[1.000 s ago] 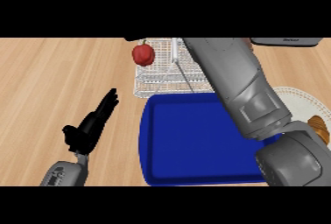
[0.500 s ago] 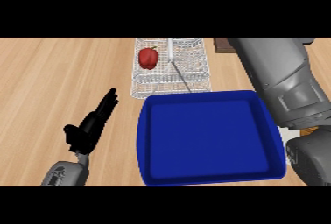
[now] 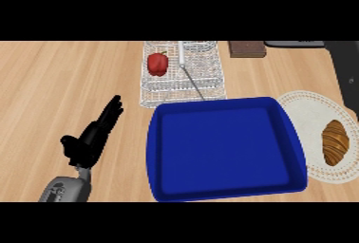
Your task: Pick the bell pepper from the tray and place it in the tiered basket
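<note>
A: Where is the bell pepper [image 3: 157, 64] now?

B: In the wire tiered basket [image 3: 210, 88], towards its left side, resting on the mesh with its green stem pointing up and away; the blue tray [image 3: 226, 148] just below the basket holds nothing, so I would judge the placing done.

A: How would it handle, if it needed taking up again?

B: Light, I'd say, and hollow; a stiff glossy skin that could slip under the fingers; it would bruise or crack rather than squash. The best hold looks to be across its broad shoulders from the sides, not by the stem, which might snap; the basket's wires crowd it on the left, so coming from above seems wiser.

A: And the hands?

B: The left hand [image 3: 91, 137] rests on the counter [image 3: 49, 80] to the left of the tray, fingers straight and together, pointing up the view, thumb out to the side; it holds and touches nothing but perhaps the wood beneath it. The right hand shows nowhere; a dark grey edge at the far right may be part of that arm, though I cannot be sure.

A: Anything else about?

B: A croissant [image 3: 335, 141] on a pale plate [image 3: 303, 110] right of the tray, well apart from the pepper.
</note>
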Controlling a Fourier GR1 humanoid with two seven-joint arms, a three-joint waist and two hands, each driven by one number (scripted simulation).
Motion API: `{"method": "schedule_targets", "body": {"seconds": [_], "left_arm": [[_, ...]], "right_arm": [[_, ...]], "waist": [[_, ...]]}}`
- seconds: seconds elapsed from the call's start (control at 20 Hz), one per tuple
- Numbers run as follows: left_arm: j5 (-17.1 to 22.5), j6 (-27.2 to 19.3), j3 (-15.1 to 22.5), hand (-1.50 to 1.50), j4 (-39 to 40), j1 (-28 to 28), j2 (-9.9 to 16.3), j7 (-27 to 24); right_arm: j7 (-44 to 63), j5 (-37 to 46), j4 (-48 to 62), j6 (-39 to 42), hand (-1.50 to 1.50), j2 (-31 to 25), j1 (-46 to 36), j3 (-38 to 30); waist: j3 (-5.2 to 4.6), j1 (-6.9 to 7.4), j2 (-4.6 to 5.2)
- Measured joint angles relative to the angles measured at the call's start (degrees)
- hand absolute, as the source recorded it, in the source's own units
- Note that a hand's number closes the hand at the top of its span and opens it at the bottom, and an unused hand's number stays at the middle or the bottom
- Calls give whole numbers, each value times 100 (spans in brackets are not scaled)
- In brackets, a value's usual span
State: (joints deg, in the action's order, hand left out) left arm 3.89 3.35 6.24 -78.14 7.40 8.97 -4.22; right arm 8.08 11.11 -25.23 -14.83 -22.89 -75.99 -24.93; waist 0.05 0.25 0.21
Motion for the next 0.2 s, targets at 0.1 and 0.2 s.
{"method": "schedule_targets", "body": {"seconds": [0.1, 0.2], "left_arm": [[8, 35, -23, 0, -7, -79, 30, -40], [13, 56, -50, 0, 60, -15, 21, -53]], "right_arm": [[-112, -150, -114, 362, -150, -352, 281, -121], [-197, -261, -91, 755, -150, -735, 459, -219]], "waist": [[-1, -29, -11], [-1, -19, -2]]}}
